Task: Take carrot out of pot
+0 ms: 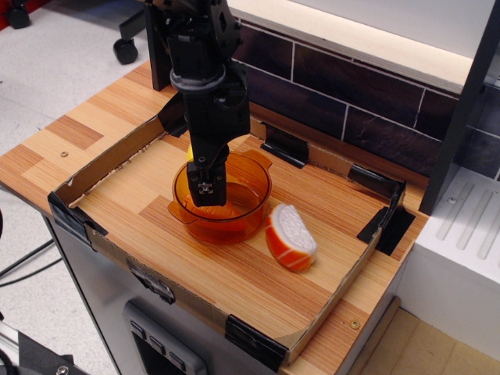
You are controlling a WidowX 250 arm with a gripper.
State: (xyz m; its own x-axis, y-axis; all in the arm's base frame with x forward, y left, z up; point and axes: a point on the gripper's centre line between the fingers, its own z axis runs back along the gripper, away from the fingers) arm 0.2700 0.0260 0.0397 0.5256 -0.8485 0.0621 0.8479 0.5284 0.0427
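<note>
1 gripper [207, 195] lowered inside 1 translucent orange pot [248, 211]; opening and grasp cannot be told | 1 carrot [221, 211] in pot beneath it | 1 salmon wedge [291, 237] at pot's 4 o'clock

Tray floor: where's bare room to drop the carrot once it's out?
Widest bare patch: front of the tray, between the pot and the front wall. Also free: right side past the salmon wedge, toward the right corner. Crowded: back left, where the gripper reaches into the pot with the banana behind.
</note>
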